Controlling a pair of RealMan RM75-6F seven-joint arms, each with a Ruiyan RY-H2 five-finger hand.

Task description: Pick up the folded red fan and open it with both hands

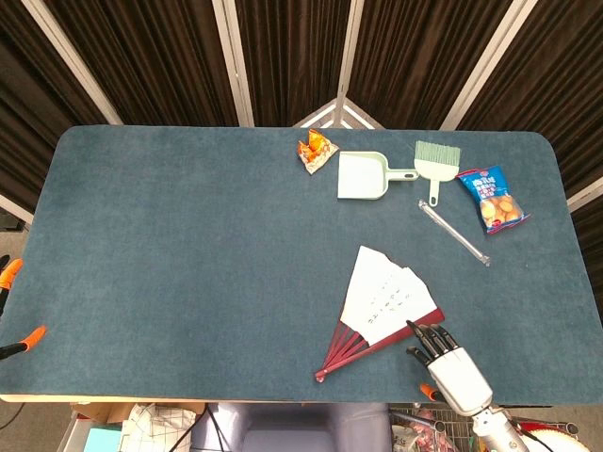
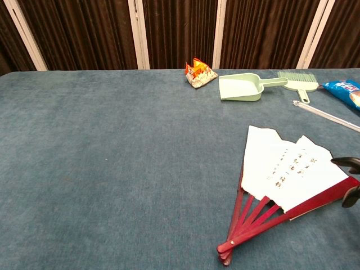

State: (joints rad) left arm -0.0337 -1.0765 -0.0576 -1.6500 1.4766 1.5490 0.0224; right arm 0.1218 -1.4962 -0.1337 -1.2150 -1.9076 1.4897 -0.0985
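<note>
The red fan lies partly spread on the blue table, white leaf toward the back and red ribs meeting at a pivot near the front edge. It also fills the lower right of the chest view as the fan. My right hand sits just right of the fan's outer red rib, its fingers straight and pointing at the rib, holding nothing. Its black fingertips show at the right edge of the chest view. Only the orange fingertips of my left hand show, at the table's far left edge and far from the fan.
At the back right lie an orange snack bag, a green dustpan, a green brush, a blue snack bag and a clear rod. The table's front edge runs close below the fan's pivot.
</note>
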